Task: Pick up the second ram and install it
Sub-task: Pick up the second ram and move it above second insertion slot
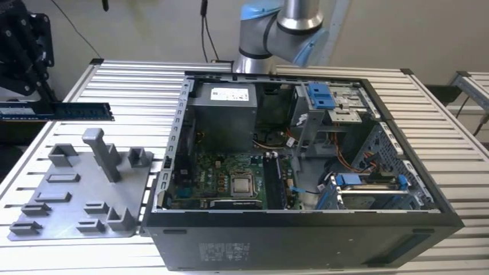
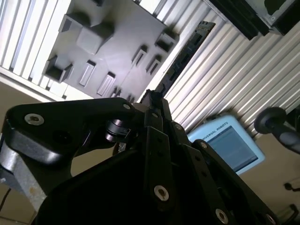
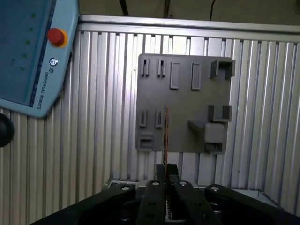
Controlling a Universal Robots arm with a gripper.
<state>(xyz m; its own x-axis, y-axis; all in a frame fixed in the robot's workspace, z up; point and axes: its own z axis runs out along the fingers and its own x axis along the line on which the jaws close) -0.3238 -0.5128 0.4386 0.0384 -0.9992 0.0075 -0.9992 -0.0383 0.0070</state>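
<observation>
Slatted bench [image 1: 130, 74] beneath the gripper [image 3: 166, 174], open computer case [image 1: 306, 172] well apart from the gripper, grey holder plate [image 3: 183, 108] below the gripper, gripper clamped partway along the ram [image 1: 77, 110], ram jutting beyond its fingertips, clear of the plate.

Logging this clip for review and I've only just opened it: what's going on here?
The arm's hand is shut on the second ram. It holds the stick level in the air, to the exterior view's left of the open computer case and apart from the grey holder plate. In the first wrist view the stick shows edge-on in front of that plate. It is not yet in the case.
</observation>
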